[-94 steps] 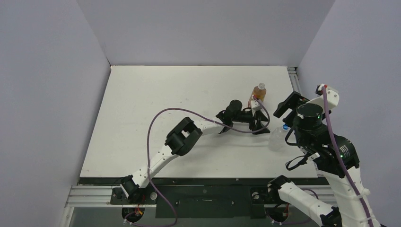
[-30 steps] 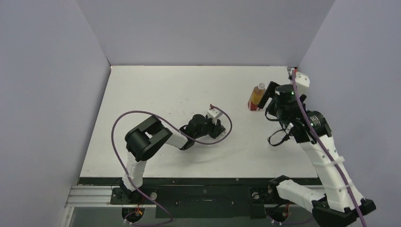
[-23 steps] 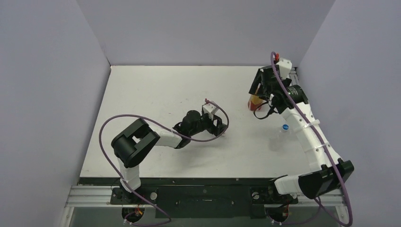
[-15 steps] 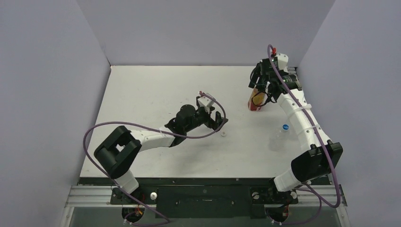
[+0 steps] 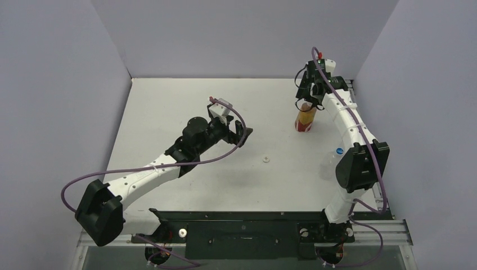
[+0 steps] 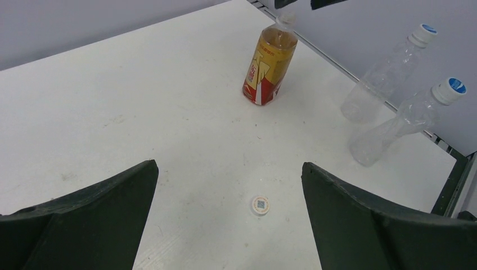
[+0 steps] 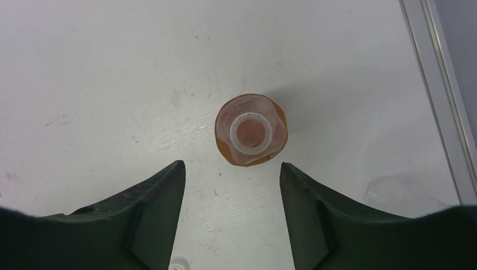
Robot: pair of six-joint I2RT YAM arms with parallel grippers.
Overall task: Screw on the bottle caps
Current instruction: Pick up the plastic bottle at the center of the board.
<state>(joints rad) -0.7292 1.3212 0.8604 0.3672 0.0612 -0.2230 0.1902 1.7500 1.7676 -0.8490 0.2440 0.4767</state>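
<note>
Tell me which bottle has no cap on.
The amber bottle, standing near the far right edge of the table: its neck is open at the top. The clear bottle, nearer the arms, wears a blue-and-white cap.

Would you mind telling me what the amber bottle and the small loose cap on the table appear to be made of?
The amber bottle looks like glossy clear plastic: the amber colour shows through its wall, and its open neck is translucent and whitish. The loose cap looks like white plastic with a dull finish, probably moulded; it is too small to say more.
</note>
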